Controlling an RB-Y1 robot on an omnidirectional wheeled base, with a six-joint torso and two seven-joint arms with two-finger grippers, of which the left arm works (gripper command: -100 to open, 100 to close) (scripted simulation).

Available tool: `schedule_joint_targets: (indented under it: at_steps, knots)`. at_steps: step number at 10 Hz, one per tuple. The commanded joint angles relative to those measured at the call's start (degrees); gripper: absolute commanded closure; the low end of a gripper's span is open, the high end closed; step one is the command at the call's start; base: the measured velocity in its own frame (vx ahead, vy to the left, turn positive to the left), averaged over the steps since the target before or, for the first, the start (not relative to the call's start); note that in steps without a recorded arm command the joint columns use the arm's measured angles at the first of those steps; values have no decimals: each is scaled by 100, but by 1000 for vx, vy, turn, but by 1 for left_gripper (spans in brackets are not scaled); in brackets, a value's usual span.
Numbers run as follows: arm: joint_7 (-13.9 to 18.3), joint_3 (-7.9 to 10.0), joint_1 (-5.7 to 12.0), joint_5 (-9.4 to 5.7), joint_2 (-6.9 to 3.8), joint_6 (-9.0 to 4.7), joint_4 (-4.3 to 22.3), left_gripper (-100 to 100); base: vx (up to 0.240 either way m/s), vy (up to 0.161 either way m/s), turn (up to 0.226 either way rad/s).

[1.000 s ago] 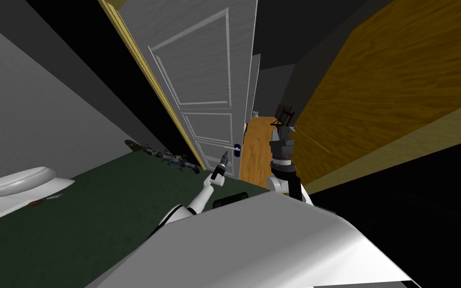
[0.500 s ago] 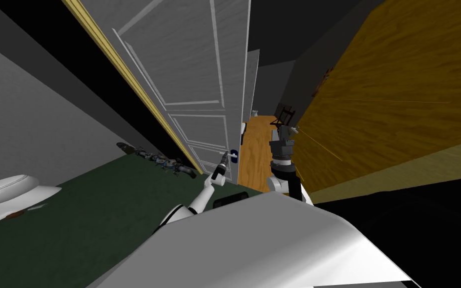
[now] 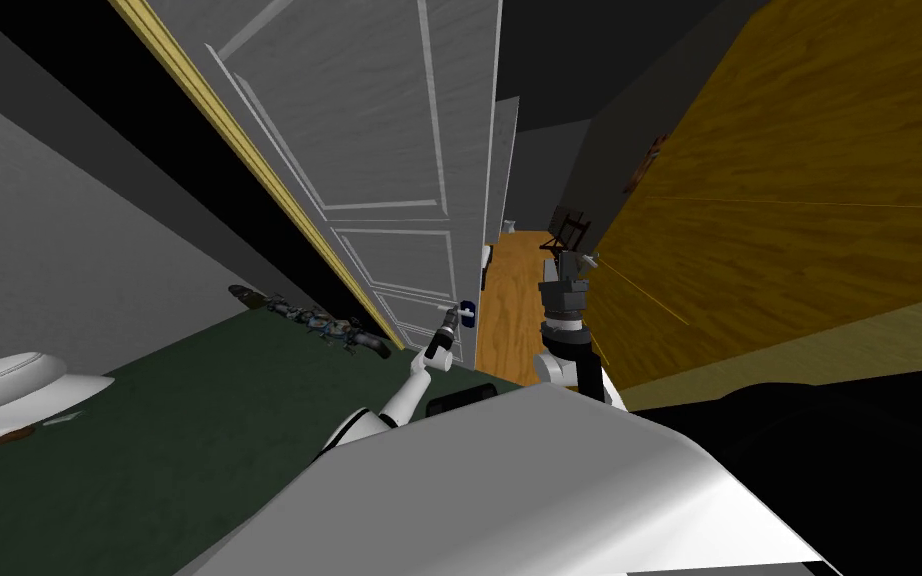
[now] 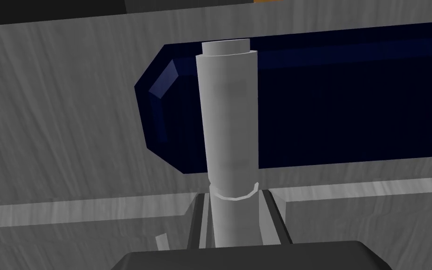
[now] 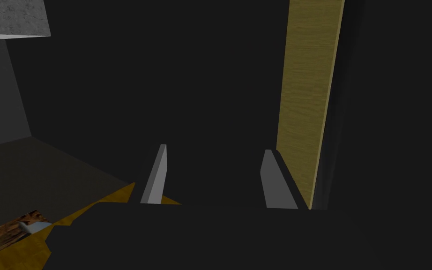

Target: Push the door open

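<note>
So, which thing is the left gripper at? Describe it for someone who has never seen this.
Find the tall grey panelled door beside the yellow frame. By its free edge sits a dark blue plate. The door handle is the pale grey cylinder crossing that plate, the only round part there.

Door (image 3: 389, 150) ahead-left, ajar, free edge toward the middle. Handle (image 3: 464, 312) near that edge, mounted on a plate (image 4: 351, 103); it sits between the left pincer (image 3: 446, 320) fingers. Right pincer (image 3: 581, 262) right of the door edge, in the gap, just beside the wall (image 3: 779, 200) on the right. Chair (image 3: 569, 228) beyond the gap, against that wall. Clutter (image 3: 319, 322) on the floor (image 3: 199, 420) left of the door.
</note>
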State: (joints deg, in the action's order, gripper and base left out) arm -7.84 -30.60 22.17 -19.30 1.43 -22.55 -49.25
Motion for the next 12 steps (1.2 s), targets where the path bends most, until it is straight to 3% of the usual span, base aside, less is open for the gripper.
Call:
schedule_joint_targets:
  at_steps: [1, 3, 4, 10, 12]
  knots:
    - [-3, -2, -6, 2, -3, -1, 1, 100, -7, 5, 1]
    - [-3, -2, -6, 2, -3, -1, 1, 100, 0, 0, 0]
    - [-19, 94, 1, -6, -107, -2, 29, 100, 63, -100, 30]
    - [-88, 443, 40, -31, -347, -27, 111, 100, 109, -163, 58]
    - [-88, 443, 40, -31, -347, -27, 111, 100, 79, -61, 6]
